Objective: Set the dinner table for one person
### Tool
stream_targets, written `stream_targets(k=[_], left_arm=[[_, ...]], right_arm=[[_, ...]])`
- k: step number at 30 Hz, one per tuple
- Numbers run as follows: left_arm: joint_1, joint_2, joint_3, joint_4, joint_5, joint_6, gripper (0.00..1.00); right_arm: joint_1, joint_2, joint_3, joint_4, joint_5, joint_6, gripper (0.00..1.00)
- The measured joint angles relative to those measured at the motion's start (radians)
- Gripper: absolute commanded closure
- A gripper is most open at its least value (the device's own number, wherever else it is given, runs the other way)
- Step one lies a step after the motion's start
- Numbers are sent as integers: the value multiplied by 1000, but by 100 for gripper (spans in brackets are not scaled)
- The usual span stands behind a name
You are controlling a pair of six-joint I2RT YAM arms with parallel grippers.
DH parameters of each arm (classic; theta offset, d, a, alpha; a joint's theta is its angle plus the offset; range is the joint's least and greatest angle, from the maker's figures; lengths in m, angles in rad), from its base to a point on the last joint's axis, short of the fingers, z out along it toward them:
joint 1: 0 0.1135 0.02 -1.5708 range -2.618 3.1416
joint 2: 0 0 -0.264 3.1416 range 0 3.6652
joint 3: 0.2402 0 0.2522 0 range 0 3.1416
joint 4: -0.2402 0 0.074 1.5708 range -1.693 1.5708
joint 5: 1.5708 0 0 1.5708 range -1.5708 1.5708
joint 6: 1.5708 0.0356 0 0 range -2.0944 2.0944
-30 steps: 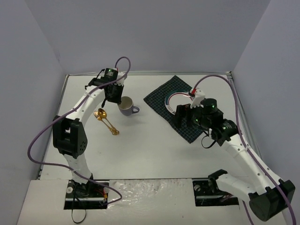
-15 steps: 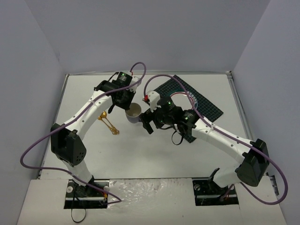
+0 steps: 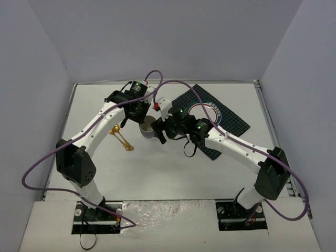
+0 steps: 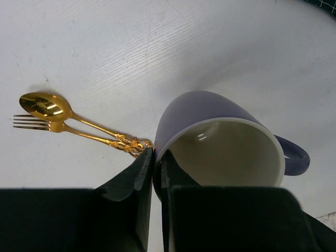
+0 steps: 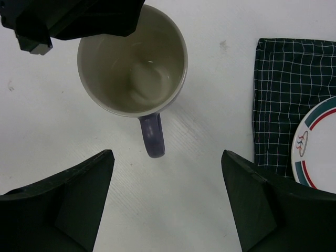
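A purple mug (image 3: pixel 148 127) with a cream inside is held in the air over the white dinner table (image 3: pixel 173 168). My left gripper (image 3: pixel 140 119) is shut on the mug's rim (image 4: pixel 220 142), one finger inside the wall and one outside (image 4: pixel 156 157). My right gripper (image 3: pixel 160 132) is open and empty, hovering just right of the mug. In the right wrist view its fingers (image 5: pixel 167 155) straddle the space below the mug (image 5: pixel 131 63), whose handle (image 5: pixel 152 136) points at them. A gold spoon (image 4: pixel 47 105) and fork (image 4: pixel 31 123) lie side by side left of the mug.
A dark green checked cloth (image 3: pixel 233 119) lies at the back right with a white plate (image 3: pixel 214 111) with red and green rim bands on it, also in the right wrist view (image 5: pixel 320 147). The gold cutlery (image 3: pixel 119 136) lies close beside the left arm. Grey walls surround the table.
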Motion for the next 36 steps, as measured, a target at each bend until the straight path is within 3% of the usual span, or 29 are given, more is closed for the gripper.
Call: stream_targets(k=[8, 12, 21, 28, 31, 35, 36], left_arm=[[1, -4, 0, 0, 15, -2, 100], [0, -4, 0, 0, 26, -2, 100], [0, -5, 0, 0, 50, -2, 100], [1, -5, 0, 12, 58, 4, 100], [3, -6, 0, 10, 60, 13, 100], [10, -7, -1, 8, 64, 14, 83], [15, -7, -1, 8, 67, 9, 74]], right_arm=[[2, 77, 6, 10, -13, -37, 35], [6, 108, 10, 22, -15, -56, 51], [13, 115, 10, 58, -19, -76, 69], [17, 115, 10, 67, -28, -84, 98], [20, 115, 6, 71, -33, -94, 100], [21, 114, -12, 102, -31, -99, 100], [23, 112, -22, 115, -30, -98, 100]])
